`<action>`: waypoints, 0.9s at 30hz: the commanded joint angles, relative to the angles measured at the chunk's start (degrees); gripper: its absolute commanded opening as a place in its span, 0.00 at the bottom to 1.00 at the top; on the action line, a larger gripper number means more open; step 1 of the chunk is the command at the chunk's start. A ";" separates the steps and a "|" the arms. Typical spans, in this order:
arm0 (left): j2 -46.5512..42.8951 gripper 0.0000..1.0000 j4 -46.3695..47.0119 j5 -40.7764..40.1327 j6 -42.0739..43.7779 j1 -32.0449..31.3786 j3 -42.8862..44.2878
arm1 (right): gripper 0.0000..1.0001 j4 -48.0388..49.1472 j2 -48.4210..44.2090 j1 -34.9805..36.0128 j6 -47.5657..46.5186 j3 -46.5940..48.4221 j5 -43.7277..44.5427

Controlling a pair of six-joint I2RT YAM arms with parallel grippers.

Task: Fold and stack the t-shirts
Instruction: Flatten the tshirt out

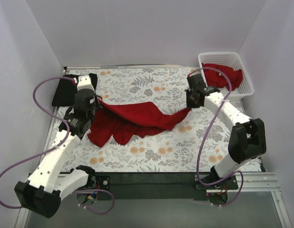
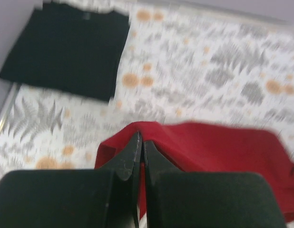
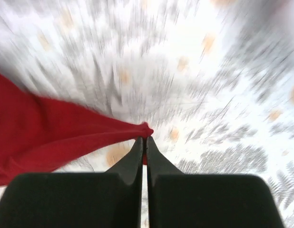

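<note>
A: Floral desk (image 1: 156,156), red t-shirt (image 1: 137,118) stretched across its middle?
B: Yes. Left fingers (image 2: 132,156) and right fingers (image 3: 135,156) each clamp an end. Pull apart evenly, then lower it flat before folding.

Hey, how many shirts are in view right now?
3. One red shirt is stretched between the left hand and right hand; a second red shirt lies in the basket, far right; a black shirt lies folded, far left. The basket may hide more.
</note>
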 commanded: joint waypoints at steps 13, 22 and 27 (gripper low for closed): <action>28.79 0.00 15.37 10.60 6.78 5.71 61.56 | 0.01 19.00 -7.35 -14.09 -13.74 52.17 -8.00; 15.17 0.00 15.73 21.59 5.12 5.71 56.91 | 0.01 28.07 -25.81 -14.09 -20.69 38.45 -6.25; 7.61 0.00 12.75 26.42 4.06 5.71 54.09 | 0.01 30.45 -33.02 -14.09 -22.80 36.41 -5.90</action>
